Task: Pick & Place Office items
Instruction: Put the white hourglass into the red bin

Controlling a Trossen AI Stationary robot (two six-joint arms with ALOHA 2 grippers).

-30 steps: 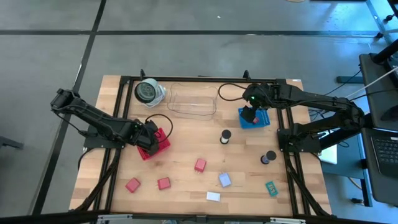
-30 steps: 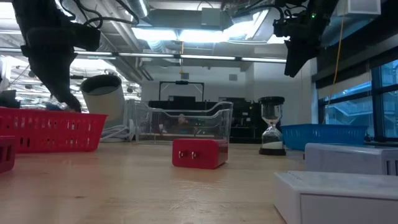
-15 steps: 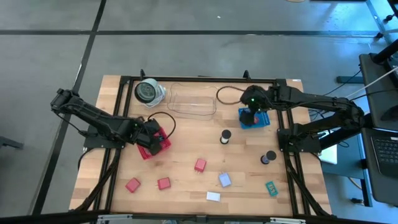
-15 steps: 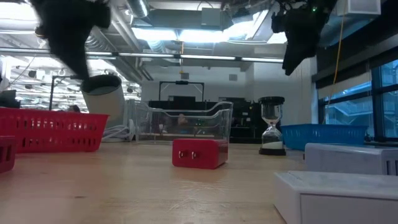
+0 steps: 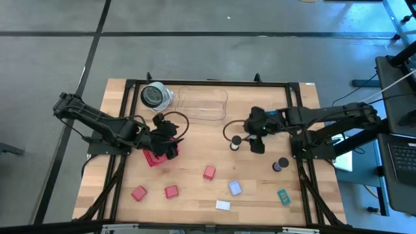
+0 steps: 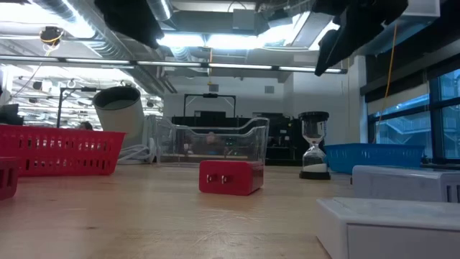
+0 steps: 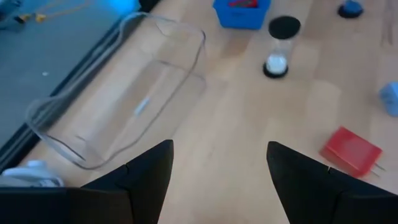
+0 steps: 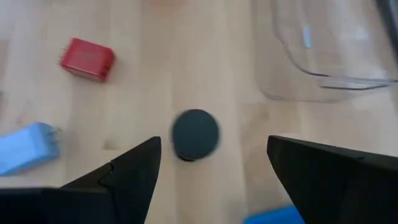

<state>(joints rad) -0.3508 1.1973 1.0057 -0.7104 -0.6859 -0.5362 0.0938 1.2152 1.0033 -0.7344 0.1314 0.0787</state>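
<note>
My left gripper (image 5: 168,135) (image 7: 217,180) is open and empty, raised above the right edge of the red tray (image 5: 151,158). My right gripper (image 5: 255,138) (image 8: 214,180) is open and empty too, hovering just right of a black-capped hourglass cylinder (image 5: 236,142) (image 8: 195,134) that stands upright on the table. Lying flat on the wood are three red blocks (image 5: 208,172) (image 5: 171,192) (image 5: 138,193), a pale blue cube (image 5: 234,188), a white block (image 5: 223,205) and a green tag (image 5: 283,195). A second black cylinder (image 5: 281,164) stands near the right edge.
The clear tray (image 5: 201,104) and a round black-and-white object (image 5: 155,96) sit along the far edge. My right arm hides most of the blue tray (image 7: 242,11) from above. Bare wood lies between the two grippers and along the near left.
My left gripper has risen out of the red tray and moved toward the table's right. My right gripper has left the blue tray and swung toward the near-left, ending beside the hourglass cylinder. No item on the table has shifted.
</note>
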